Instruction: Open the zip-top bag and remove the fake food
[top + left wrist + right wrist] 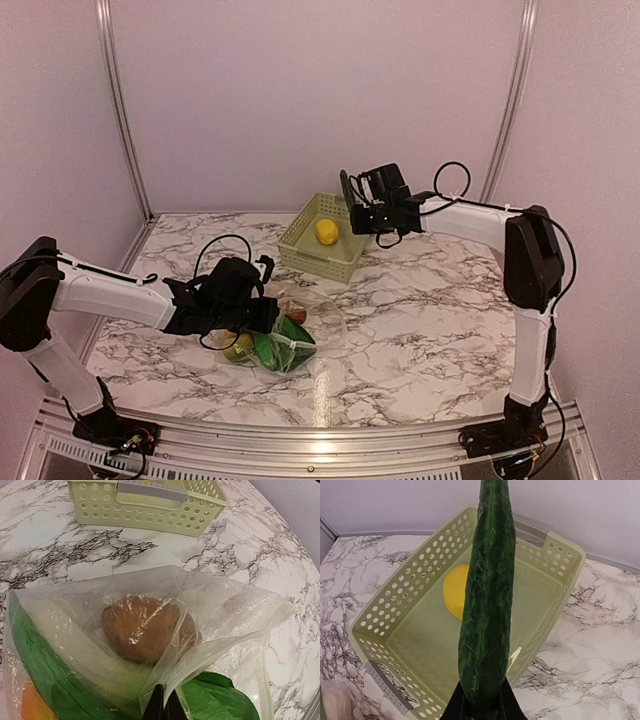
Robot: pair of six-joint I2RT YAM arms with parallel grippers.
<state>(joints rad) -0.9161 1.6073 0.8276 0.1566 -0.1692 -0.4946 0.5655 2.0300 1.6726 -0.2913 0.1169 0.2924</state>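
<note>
A white, grey-veined marble counter point(430, 330) stretches open toward its right edge, and a pale green perforated plastic basket point(305, 262) sits near its back edge. Toward the front left, the clear, crinkly zip-top bag point(235, 610) is pinched by the fully closed left gripper point(164, 705). The right gripper point(485, 705), clamped on a long, pebbled green cucumber point(487, 605), holds it over the basket and its yellow lemon point(326, 231). A rounded brown piece point(140, 627) sits inside the bag.

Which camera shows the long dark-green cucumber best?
Right wrist: the long dark-green cucumber fills the frame, clamped in the right gripper above the pale green perforated basket. Top external shows it only as a dark sliver; left wrist shows none of it.
</note>
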